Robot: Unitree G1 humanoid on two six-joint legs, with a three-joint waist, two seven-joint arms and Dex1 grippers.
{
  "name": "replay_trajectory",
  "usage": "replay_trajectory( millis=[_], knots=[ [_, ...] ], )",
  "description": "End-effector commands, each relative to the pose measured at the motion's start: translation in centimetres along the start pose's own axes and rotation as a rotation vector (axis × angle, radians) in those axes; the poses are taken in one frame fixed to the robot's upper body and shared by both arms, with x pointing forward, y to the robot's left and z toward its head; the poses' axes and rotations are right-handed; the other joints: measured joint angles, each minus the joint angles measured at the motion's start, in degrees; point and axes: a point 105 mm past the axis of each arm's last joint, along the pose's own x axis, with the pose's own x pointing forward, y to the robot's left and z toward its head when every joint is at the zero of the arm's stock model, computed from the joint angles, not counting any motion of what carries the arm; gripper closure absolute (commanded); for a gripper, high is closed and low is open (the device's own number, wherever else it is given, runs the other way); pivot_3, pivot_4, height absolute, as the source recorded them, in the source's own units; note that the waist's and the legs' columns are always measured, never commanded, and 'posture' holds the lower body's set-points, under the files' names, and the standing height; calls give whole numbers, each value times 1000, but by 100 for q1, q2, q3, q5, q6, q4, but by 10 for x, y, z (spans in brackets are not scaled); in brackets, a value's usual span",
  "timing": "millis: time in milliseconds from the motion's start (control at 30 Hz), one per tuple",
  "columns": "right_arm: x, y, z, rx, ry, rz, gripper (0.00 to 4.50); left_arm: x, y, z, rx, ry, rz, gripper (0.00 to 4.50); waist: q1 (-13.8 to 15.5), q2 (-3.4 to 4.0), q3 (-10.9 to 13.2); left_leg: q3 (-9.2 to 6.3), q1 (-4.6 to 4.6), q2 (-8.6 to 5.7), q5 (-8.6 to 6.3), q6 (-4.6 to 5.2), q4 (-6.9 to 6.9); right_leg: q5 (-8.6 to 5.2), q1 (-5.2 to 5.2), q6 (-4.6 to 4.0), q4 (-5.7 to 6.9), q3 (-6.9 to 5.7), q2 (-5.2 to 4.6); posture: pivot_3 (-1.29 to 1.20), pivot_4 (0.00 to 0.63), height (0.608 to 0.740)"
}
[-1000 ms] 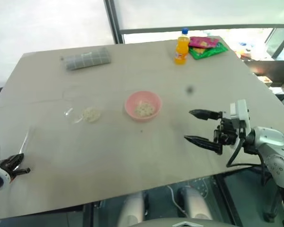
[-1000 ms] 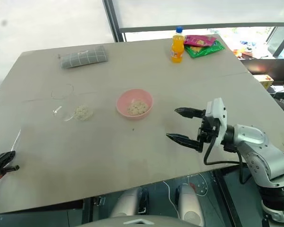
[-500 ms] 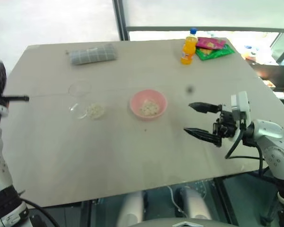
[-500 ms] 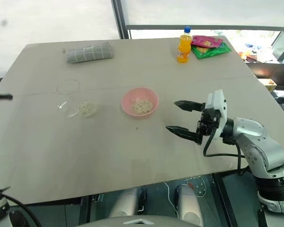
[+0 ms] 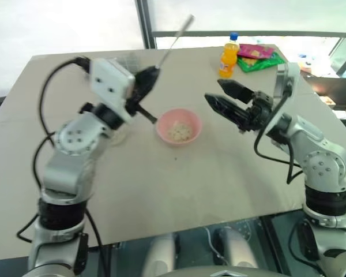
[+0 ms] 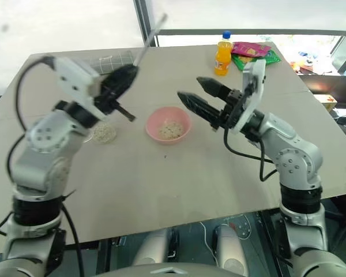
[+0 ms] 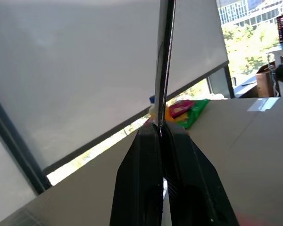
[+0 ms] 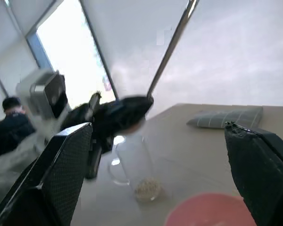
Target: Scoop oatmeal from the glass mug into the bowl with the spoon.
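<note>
One spoon (image 5: 174, 38), one bowl (image 5: 179, 126), one mug (image 8: 130, 158)

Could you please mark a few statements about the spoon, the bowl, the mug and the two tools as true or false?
1. The left tool is shut on the spoon. True.
2. The right tool grips the orange bottle. False: its fingers are open and hold nothing; the bottle stands at the far side of the table.
3. The pink bowl already holds some oatmeal. True.
4. The glass mug has been emptied. False: a clump of oatmeal remains at its bottom.
5. The spoon lies flat on the table. False: it is raised in the air, above the table.
</note>
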Motion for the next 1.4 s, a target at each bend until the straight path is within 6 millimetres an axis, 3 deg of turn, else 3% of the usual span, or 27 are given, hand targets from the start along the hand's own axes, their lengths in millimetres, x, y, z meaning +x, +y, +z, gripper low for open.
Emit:
replay_trajectory(
  millis=[33, 267, 533, 667, 800, 933, 1233, 1400],
  knots=[
    [7, -11, 12, 19, -44, -107, 0, 9, -12, 8, 35, -58, -20, 4434, 0, 0, 0, 0, 1, 0, 0, 0, 0, 0, 0, 0, 0, 0, 0, 0, 150, 740],
    [22, -12, 33, 93, -165, -147, 0, 17, -23, -8, 174, -38, -93, 4434, -5, 11, 7, -2, 2, 2, 0, 1, 0, 0, -1, 0, 3, 1, 7, 0, 150, 740],
    [26, -15, 32, 98, -133, -152, 0, 16, -30, -13, 264, -41, -140, 4434, -6, 15, 9, -1, -2, 4, 0, 1, 0, 0, -1, 0, 0, 0, 7, 0, 150, 740],
    [24, -16, 26, 100, -106, -158, 1028, 15, -29, -14, 274, -39, -132, 4500, -10, 16, 10, -2, 0, 6, 0, 2, 0, 0, -2, 0, 2, 0, 8, 0, 150, 740],
    [23, -17, 22, 112, -84, -160, 2949, 14, -27, -14, 278, -35, -119, 4500, -11, 16, 10, -2, 0, 7, 0, 2, 0, 0, -2, 0, 2, 0, 9, 0, 150, 740],
    [21, -19, 18, 107, -54, -164, 4418, 13, -25, -14, 281, -33, -108, 4500, -11, 17, 10, -2, 0, 7, 0, 2, 0, 0, -2, 0, 2, 0, 9, 0, 150, 740],
    [23, -21, 14, 115, -42, -169, 4417, 11, -24, -16, 295, -24, -89, 4500, -11, 17, 10, -2, -1, 7, 0, 2, 0, 0, -2, 0, 2, 0, 9, 0, 150, 740],
    [27, -25, 15, 150, -51, -195, 4417, 11, -14, -11, 501, -40, -6, 4500, -10, 18, 11, -3, 0, 7, 0, 2, -1, 0, -2, 0, 2, 0, 10, 0, 150, 740]
  ],
)
